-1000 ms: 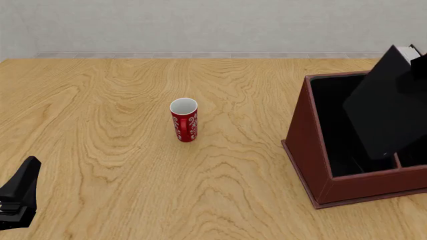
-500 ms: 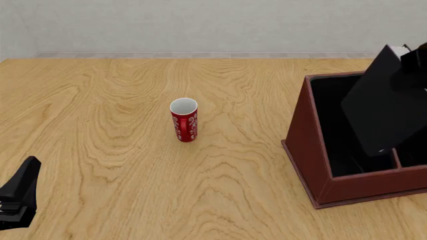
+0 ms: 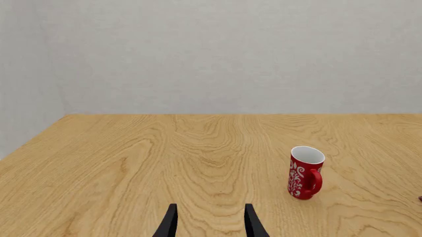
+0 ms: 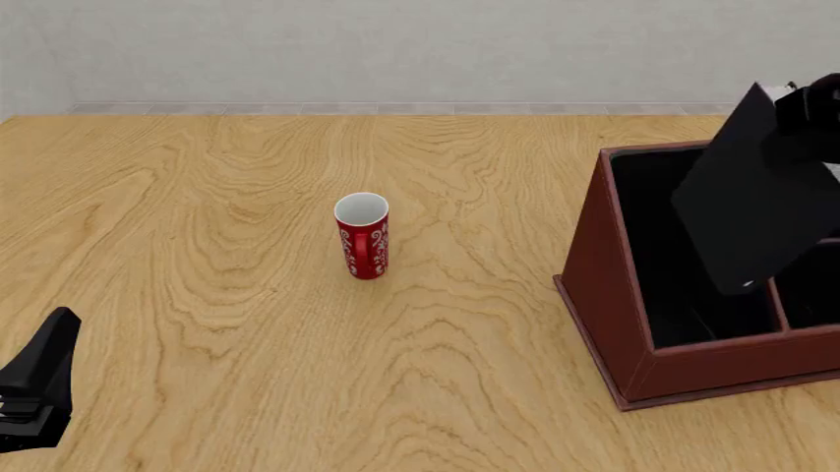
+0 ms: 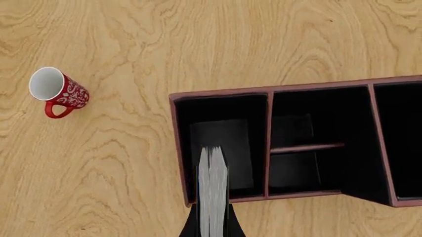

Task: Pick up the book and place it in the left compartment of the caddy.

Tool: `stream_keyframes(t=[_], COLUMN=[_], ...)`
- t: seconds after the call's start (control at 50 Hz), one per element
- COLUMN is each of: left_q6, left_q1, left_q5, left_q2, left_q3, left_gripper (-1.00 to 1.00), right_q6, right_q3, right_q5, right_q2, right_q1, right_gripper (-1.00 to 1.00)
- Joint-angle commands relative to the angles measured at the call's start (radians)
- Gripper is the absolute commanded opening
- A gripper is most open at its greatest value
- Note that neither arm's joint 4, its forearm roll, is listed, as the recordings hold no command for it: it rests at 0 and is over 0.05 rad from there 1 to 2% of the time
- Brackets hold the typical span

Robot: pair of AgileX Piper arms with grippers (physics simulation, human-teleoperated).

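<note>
My right gripper point(image 4: 811, 106) is shut on the black book point(image 4: 758, 197), holding it by its upper end, tilted, over the caddy point(image 4: 607, 295). The book's lower corner hangs over the long left compartment point(image 4: 667, 246). In the right wrist view the book point(image 5: 212, 182) shows edge-on with grey page edges between the right gripper's point(image 5: 212, 223) fingers, above the left compartment point(image 5: 221, 133) of the caddy point(image 5: 283, 91). My left gripper point(image 3: 209, 224) is open and empty, low at the near left of the table point(image 4: 33, 388).
A red patterned cup point(image 4: 362, 236) stands upright mid-table, left of the caddy; it also shows in the left wrist view point(image 3: 305, 173) and the right wrist view point(image 5: 56, 91). The caddy's smaller divided sections point(image 5: 307, 143) lie right of the left compartment. A wall runs behind the table.
The right gripper has lifted the book slightly and shifted it a little left over the caddy. The left arm and the cup have not moved.
</note>
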Motion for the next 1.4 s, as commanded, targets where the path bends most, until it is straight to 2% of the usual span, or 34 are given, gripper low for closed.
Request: stream_keyframes(t=[0.02,0.54,0.96,1.4], left_q6=[0.0,0.0,0.0,0.0], left_q1=[0.0,0.0,0.0,0.0], left_q5=[-0.001,-0.001,-0.001,-0.001], left_q2=[0.0,0.0,0.0,0.0], left_q3=[0.001,0.001,0.001,0.001], left_gripper=[1.0,1.0,1.0,1.0], right_q6=[0.014,0.033,0.048,0.048], right_q3=[-0.012,0.038,0.145,0.173], right_q5=[-0.024,-0.107,-0.187,-0.227], right_q2=[0.023,0.059,0.07,0.098], right_q1=[-0.014,-0.019,-0.029,-0.044], right_gripper=[-1.0,-1.0,-1.0,-1.0])
